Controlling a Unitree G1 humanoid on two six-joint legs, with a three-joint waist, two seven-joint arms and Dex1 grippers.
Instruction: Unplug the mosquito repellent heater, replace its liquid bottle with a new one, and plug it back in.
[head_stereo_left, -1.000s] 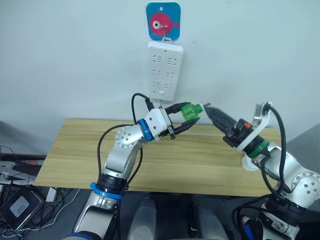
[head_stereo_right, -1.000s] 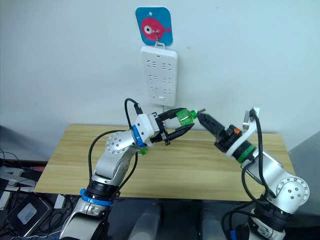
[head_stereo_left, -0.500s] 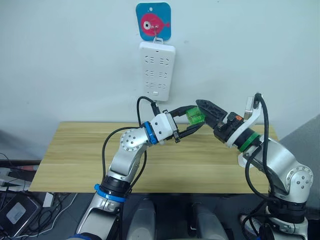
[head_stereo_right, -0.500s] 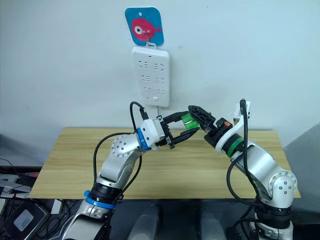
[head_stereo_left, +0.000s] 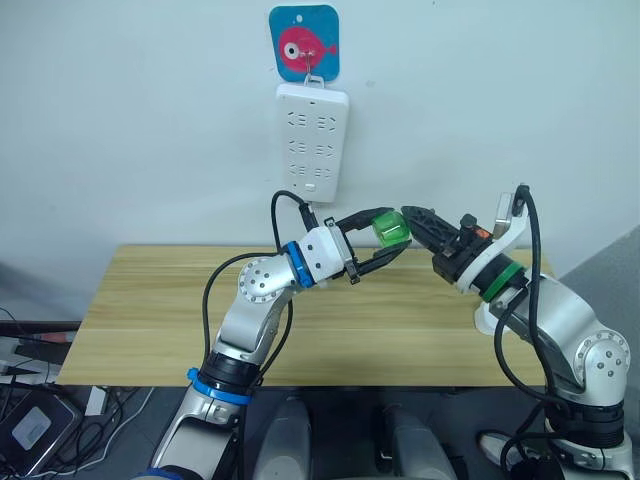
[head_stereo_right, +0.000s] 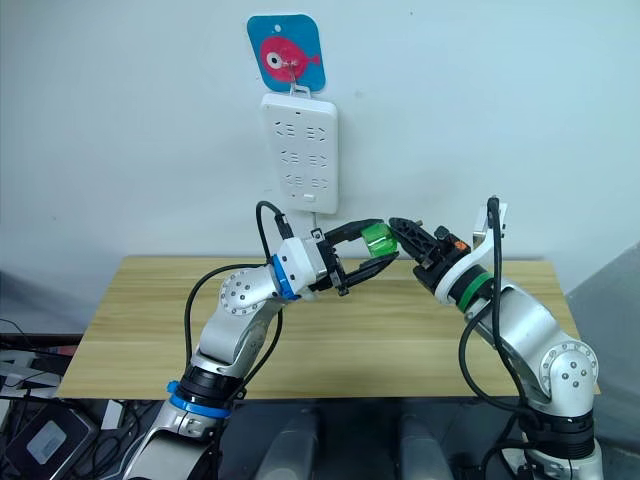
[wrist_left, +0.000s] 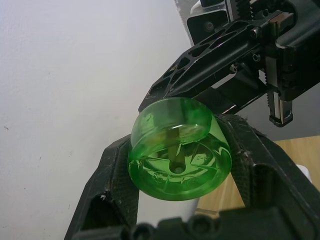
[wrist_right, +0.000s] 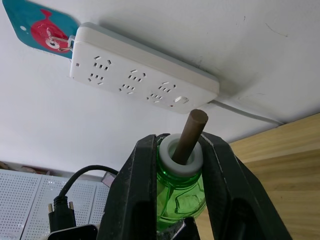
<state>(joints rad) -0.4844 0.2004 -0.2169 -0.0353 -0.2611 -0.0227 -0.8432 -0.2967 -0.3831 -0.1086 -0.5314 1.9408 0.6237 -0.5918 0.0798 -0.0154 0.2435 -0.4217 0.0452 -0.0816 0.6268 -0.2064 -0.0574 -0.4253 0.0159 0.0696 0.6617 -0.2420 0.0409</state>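
In the head views, the bottle swap is underway: the left tool (head_stereo_left: 372, 243) is gripping the green liquid bottle (head_stereo_left: 390, 229) above the worktop (head_stereo_left: 140, 300), and the right tool (head_stereo_left: 413, 219) is closing on its neck; next probably comes a handover.

In the left wrist view, both arms are meeting mid-air.

In the right wrist view, the fingers (wrist_right: 132, 200) are clasping the bottle (wick up) below the power strip (wrist_right: 145, 70).

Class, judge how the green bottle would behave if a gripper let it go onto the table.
The green bottle looks like hard, glossy plastic, so probably rigid but slippery. Its round body would likely roll on the table. The thin wick jutting out seems the fragile part.
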